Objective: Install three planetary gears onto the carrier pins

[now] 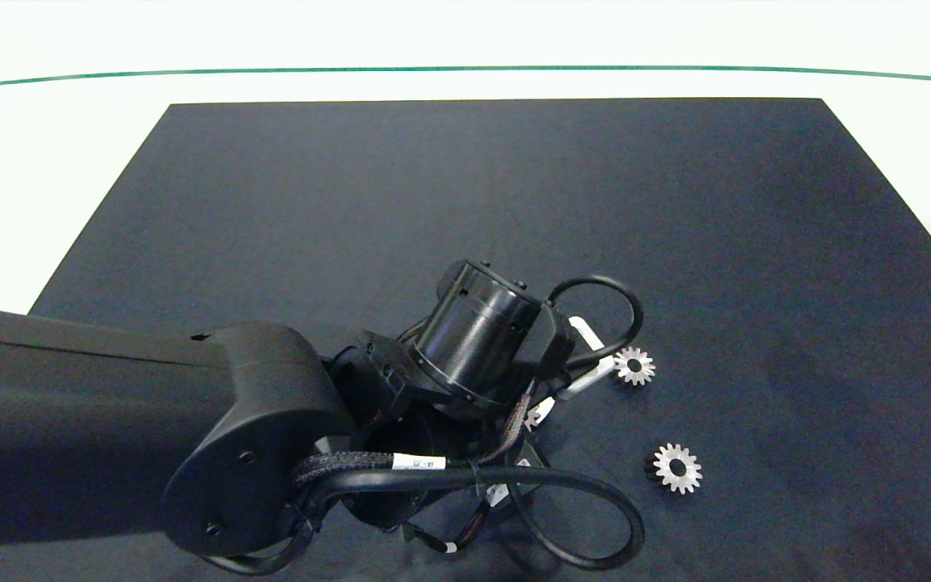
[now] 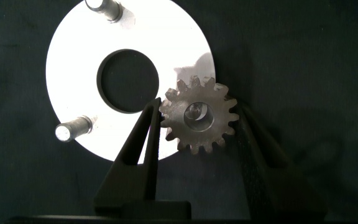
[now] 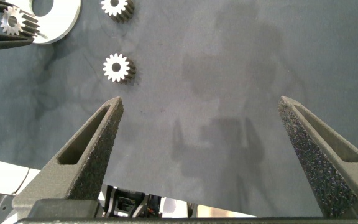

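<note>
Gear (image 2: 198, 116) clamped between left gripper (image 2: 199, 124) fingers, directly over a carrier pin (image 2: 195, 112).

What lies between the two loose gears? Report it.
Nothing: bare dark mat separates the farther gear and the nearer gear, per the head view.

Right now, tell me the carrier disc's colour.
White carrier disc, dark centre hole; clearest in the left wrist view.

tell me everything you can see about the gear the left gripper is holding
The held gear is a small silvery metal spur gear with pointed teeth and a round centre hole. The left gripper grips it between its two dark fingers, flat side up. It sits over the edge of the white disc, and a pin end shows through its hole.
</note>
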`<state>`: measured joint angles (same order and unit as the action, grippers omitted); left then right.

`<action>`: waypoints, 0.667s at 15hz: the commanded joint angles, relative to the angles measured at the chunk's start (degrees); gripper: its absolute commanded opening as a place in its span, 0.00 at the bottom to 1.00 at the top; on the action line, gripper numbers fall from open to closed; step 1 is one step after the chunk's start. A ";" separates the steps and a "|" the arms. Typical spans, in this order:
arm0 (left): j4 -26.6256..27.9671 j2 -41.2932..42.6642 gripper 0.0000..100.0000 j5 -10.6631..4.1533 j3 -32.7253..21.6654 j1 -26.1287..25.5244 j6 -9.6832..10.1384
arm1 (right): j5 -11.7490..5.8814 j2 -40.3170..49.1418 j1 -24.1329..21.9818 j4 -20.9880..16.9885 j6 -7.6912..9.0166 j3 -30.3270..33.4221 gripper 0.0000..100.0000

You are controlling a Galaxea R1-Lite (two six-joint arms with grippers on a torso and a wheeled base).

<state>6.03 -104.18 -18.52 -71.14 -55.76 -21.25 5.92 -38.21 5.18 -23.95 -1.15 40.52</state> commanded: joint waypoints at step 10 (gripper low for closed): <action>-0.50 -1.64 0.25 -0.12 -0.57 0.21 -0.11 | 0.14 -0.03 0.18 -0.13 -0.70 -0.44 1.00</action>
<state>5.42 -105.45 -18.49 -71.66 -55.54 -21.30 6.00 -38.14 5.32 -23.95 -1.84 40.11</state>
